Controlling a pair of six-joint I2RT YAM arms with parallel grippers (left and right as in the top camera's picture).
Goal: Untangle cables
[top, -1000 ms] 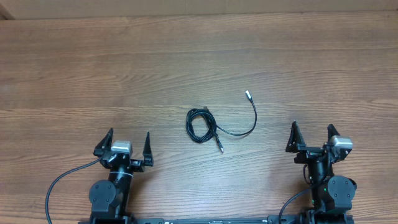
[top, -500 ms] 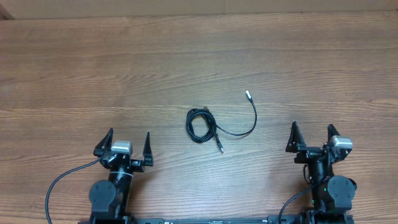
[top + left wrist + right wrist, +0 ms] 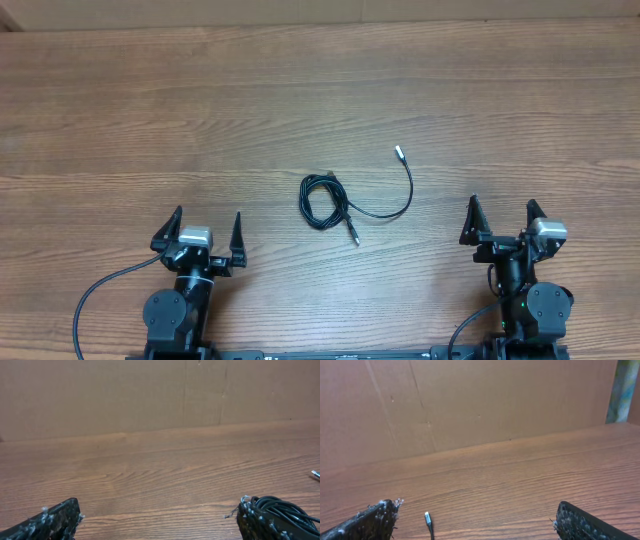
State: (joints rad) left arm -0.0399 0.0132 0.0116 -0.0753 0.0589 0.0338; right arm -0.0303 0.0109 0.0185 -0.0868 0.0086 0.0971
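bare table (image 3: 150,110) all around cables (image 3: 306,203)

Left gripper (image 3: 157,519) is hanging wide open over the table (image 3: 150,470). Coiled cable (image 3: 285,506) is peeking out just past its right finger (image 3: 257,521), silvery plug (image 3: 315,474) lying further right, cardboard wall (image 3: 125,395) ahead.

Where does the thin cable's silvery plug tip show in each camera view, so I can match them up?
Overhead: silvery tip right of centre, up and right of the coil.
Left wrist: at the far right edge, above the coil.
Right wrist: bottom left, its cord running down out of frame.
Shared landmark: the cardboard wall along the table's far edge.
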